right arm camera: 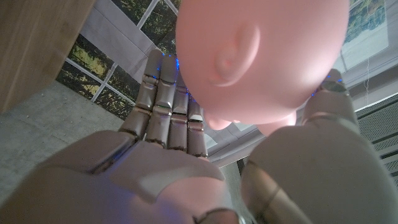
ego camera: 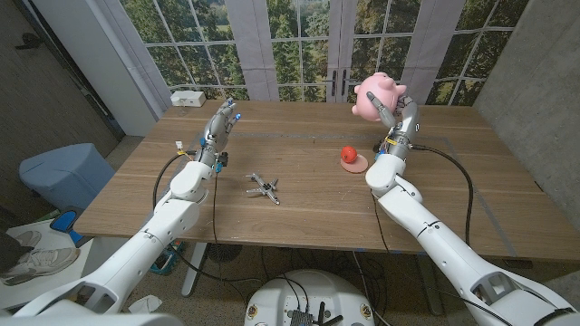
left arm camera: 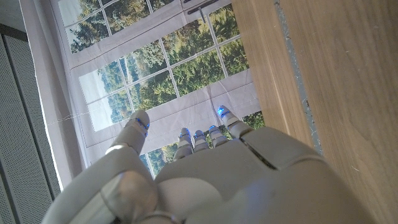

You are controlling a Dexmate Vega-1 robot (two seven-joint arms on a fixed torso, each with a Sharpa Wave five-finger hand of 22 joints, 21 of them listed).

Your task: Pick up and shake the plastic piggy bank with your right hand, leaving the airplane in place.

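My right hand (ego camera: 400, 119) holds the pink plastic piggy bank (ego camera: 375, 97) raised above the table's far right part. In the right wrist view the pig (right arm camera: 261, 56) sits between the fingers (right arm camera: 165, 99) and the thumb (right arm camera: 329, 106). A small grey toy airplane (ego camera: 263, 187) lies on the wooden table (ego camera: 299, 213) near the middle, left of the pig. My left hand (ego camera: 217, 124) is raised over the table's far left part, fingers straight and apart, holding nothing. Its palm (left arm camera: 211, 180) shows against the windows in the left wrist view.
A red ball on a pink disc (ego camera: 349, 158) sits on the table just below and left of my right hand. A white box (ego camera: 188, 98) stands on the far left corner. A blue bin (ego camera: 65, 172) is on the floor at left.
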